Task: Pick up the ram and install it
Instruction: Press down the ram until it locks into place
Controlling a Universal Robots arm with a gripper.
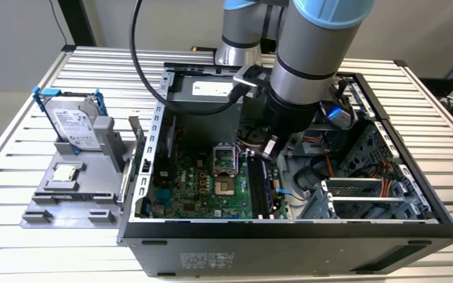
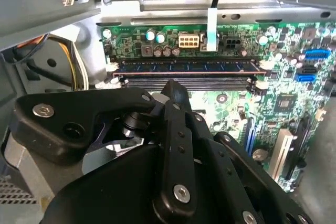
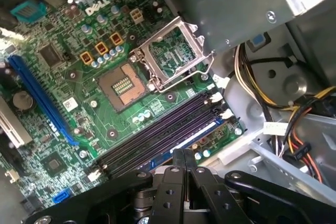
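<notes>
The ram (image 2: 186, 67) is a long thin stick with dark blue chips. It stands in the outermost black slot of the green motherboard (image 1: 203, 188), between white latches, and its edge (image 3: 195, 139) also shows in the first wrist view. My gripper (image 1: 268, 152) hangs inside the open computer case just above the slots. Its black fingers (image 3: 185, 156) are pressed together with nothing between them. In the second wrist view the fingertips (image 2: 176, 90) sit a little short of the ram, apart from it.
Beside the slots is the open processor socket (image 3: 170, 51). Yellow and orange cables (image 3: 294, 124) and a metal drive cage (image 1: 368, 197) crowd the case at the exterior view's right. A silver hard drive in a blue frame (image 1: 73, 121) stands on a grey fixture (image 1: 69, 188) outside the case.
</notes>
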